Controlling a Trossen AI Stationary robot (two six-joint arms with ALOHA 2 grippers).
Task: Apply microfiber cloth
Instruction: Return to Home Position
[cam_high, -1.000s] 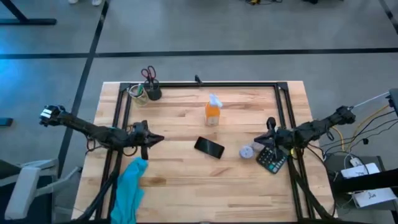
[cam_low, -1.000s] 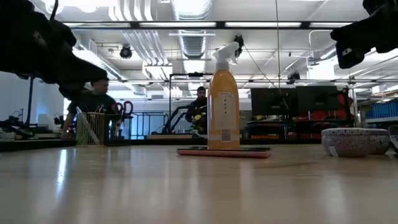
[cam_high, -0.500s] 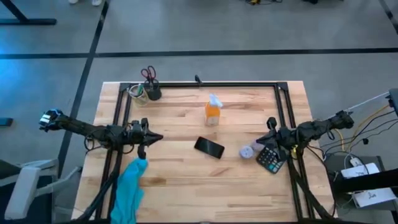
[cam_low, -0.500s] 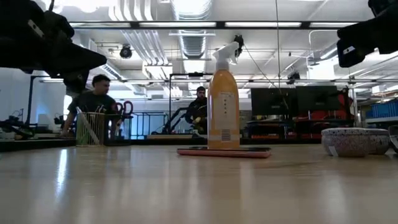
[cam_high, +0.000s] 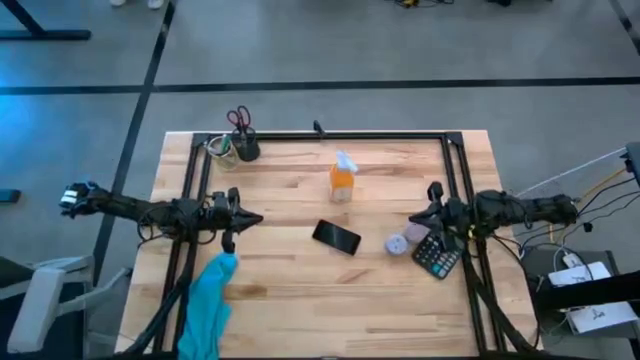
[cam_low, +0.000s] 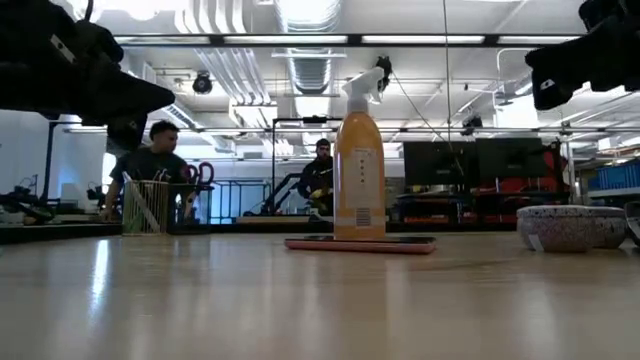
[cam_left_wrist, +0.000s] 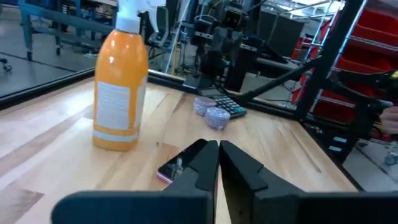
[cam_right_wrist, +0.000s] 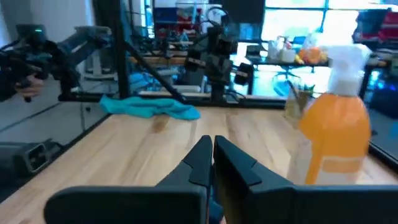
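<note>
**Cloth (cam_high: 208, 305) down at the front-left corner, both grippers closed**

Cloth lies bunched in a long strip on the table (cam_high: 300, 315), along the left rail (cam_high: 190, 200), its near end at the front edge. My left gripper (cam_high: 252, 222) hangs in the air just past its far end, clear of it, fingers pressed together and holding nothing. To the cloth's right, the front of the table is bare wood as far as the calculator (cam_high: 437, 258). The phone (cam_high: 336, 237) lies flat near the centre, with the bottle (cam_high: 342, 178) upright behind it. My right gripper (cam_high: 418, 217) is raised by the right rail, above the calculator, also pressed together and empty. A cup (cam_high: 222, 150) sits in the far-left corner.
</note>
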